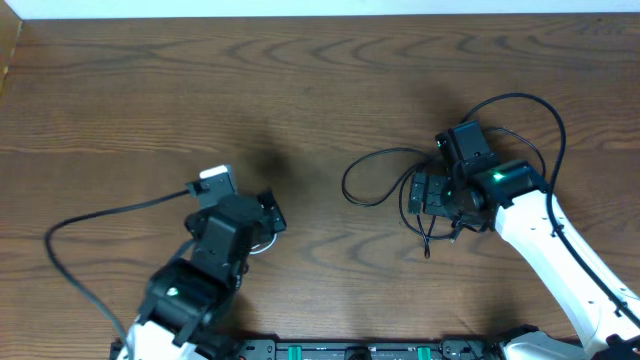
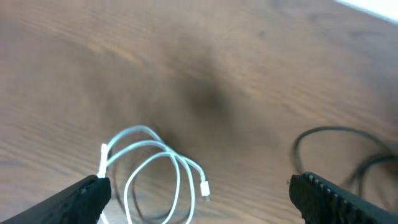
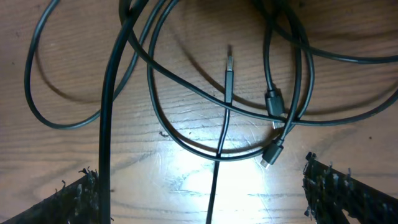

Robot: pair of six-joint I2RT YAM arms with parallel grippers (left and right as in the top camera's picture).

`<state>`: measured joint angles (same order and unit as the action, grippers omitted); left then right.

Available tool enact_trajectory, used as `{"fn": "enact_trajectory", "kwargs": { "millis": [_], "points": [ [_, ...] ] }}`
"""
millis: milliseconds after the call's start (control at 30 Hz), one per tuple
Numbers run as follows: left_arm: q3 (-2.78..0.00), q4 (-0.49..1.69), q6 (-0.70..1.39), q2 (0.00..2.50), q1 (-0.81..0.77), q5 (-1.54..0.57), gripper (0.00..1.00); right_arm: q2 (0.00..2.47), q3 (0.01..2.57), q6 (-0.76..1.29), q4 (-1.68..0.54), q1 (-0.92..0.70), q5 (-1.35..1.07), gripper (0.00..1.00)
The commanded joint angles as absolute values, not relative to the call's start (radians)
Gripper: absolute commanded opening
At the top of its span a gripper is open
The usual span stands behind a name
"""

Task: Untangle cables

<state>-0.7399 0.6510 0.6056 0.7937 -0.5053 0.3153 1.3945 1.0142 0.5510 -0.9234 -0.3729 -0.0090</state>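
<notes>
White cable coiled loosely; left gripper wide, empty. Black cables looped; one plug points straight away from right gripper, wide, empty.

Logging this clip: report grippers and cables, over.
Left gripper open over coiled thin white cord. Right gripper open above thin black cords, looped and crossing. No obstruction seen.

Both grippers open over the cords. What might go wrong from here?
Right gripper: black cables cross repeatedly below it, so closing may pinch several strands and tighten the tangle. A thicker black cable alongside might get caught too. Left gripper: the white cable lies coiled; a pinch could grab two loops.
</notes>
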Motion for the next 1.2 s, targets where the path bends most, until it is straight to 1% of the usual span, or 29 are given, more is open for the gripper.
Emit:
{"fn": "enact_trajectory", "kwargs": {
  "millis": [0, 133, 267, 333, 533, 600, 633, 833, 1033, 1167],
  "points": [
    [-0.888, 0.749, 0.519, 0.798, -0.498, 0.305, 0.97, 1.394, 1.017, 0.589, -0.925, -0.382, -0.011, 0.97],
    [-0.984, 0.849, 0.523, 0.825, -0.469, 0.311, 0.97, 1.394, 1.017, 0.608, -0.923, -0.382, -0.01, 0.96],
    [-0.986, 0.897, 0.664, 0.833, -0.395, 0.333, 0.97, 1.394, 1.017, 0.609, -0.929, -0.382, -0.011, 0.96],
    [-0.984, 0.933, 0.699, 0.845, -0.352, 0.332, 0.97, 1.394, 1.017, 0.609, -0.936, -0.383, -0.011, 0.96],
    [-0.95, 0.949, 0.701, 0.918, -0.268, 0.332, 0.97, 1.394, 1.017, 0.609, -0.918, -0.41, -0.01, 0.97],
    [-0.949, 0.955, 0.701, 0.955, -0.264, 0.325, 0.97, 1.394, 1.017, 0.609, -0.916, -0.422, -0.01, 0.97],
    [-0.948, 0.957, 0.702, 0.979, -0.264, 0.319, 0.99, 1.394, 1.017, 0.609, -0.916, -0.427, -0.01, 0.97],
    [-0.945, 0.984, 0.702, 1.118, -0.264, 0.245, 0.99, 1.394, 1.017, 0.608, -0.917, -0.445, -0.006, 0.97],
    [-0.905, 0.969, 0.82, 1.233, -0.264, 0.243, 0.98, 1.394, 1.017, 0.604, -0.929, -0.445, 0.023, 0.99],
    [-0.851, 0.913, 0.84, 1.261, -0.264, 0.242, 0.98, 1.394, 1.017, 0.604, -0.939, -0.445, 0.035, 0.99]
  ]
}}
